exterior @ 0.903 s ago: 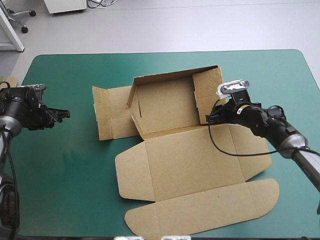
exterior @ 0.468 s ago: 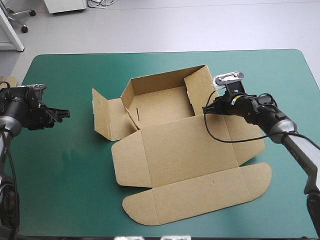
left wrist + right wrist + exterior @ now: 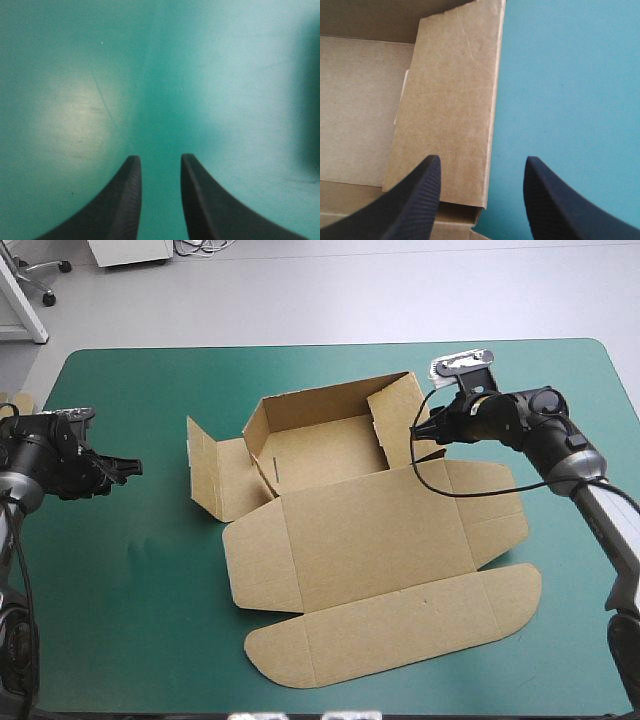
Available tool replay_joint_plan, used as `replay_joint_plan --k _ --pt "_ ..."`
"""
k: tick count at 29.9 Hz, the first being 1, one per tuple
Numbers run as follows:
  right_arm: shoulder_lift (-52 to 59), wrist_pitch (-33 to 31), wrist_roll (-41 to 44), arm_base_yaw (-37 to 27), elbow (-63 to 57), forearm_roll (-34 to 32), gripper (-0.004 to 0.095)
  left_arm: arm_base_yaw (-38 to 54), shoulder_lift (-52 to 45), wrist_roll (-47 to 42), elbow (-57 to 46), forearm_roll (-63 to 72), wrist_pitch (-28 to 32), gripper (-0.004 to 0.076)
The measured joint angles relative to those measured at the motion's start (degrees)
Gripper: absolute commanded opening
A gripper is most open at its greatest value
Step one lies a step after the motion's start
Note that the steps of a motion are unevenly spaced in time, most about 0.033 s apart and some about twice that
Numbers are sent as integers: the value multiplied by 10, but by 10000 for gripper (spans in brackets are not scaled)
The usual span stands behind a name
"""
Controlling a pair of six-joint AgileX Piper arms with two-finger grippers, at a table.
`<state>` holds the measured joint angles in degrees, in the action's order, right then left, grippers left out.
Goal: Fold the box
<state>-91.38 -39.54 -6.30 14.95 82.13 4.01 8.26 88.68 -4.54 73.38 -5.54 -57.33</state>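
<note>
Nearest us lies the rounded tuck flap (image 3: 400, 635) of the brown box (image 3: 370, 540), and beyond it the broad lid (image 3: 375, 535), both flat on the teal-green cover of the counter (image 3: 130, 610). The box sits about mid-counter, and nothing holds it.

Farther back and to the left, the left hand (image 3: 128, 468) hovers over bare cover, well apart from the board. In its own view the left hand (image 3: 160, 156) has its black fingers only narrowly parted, with nothing between them.

Beyond the lid stands the tray (image 3: 320, 450), with its far wall up and its right wall (image 3: 395, 420) raised. The left side panels (image 3: 215, 470) are only half up, splayed outward. The tray holds nothing that we can see — only bare board.

The right hand (image 3: 420, 437) sits just outside the right wall, its fingers wide. From the wrist, the right hand (image 3: 482, 160) has the edge of that wall (image 3: 450, 100) ahead of it, not gripped.

We judge the risk to be this: the walls are not tucked, so a push from the right could slide the whole sheet leftward — nothing pins it — or let the raised wall spring flat. A pinch off the wall's edge could crease it.
</note>
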Motion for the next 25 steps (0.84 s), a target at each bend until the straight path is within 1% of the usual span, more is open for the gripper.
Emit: replay_joint_plan --k 3,5,7,11,12,18,25 --pt "1 -53 0 0 48 1 496 0 0 1 0 1 0 197" --pt "1 -91 -1 0 86 1 518 0 0 2 0 2 0 197" --pt "1 -124 -4 -2 130 1 573 0 0 2 0 4 0 197" --pt "-2 -168 -16 -2 208 0 730 0 0 4 0 6 -1 197" --pt "-5 -181 -17 -2 227 -2 745 0 0 4 0 6 -1 197" --pt "-50 -235 -21 -2 308 -9 741 0 0 4 0 8 -2 197" --pt "-132 -248 -21 -2 340 -10 733 0 0 4 0 8 -2 197"
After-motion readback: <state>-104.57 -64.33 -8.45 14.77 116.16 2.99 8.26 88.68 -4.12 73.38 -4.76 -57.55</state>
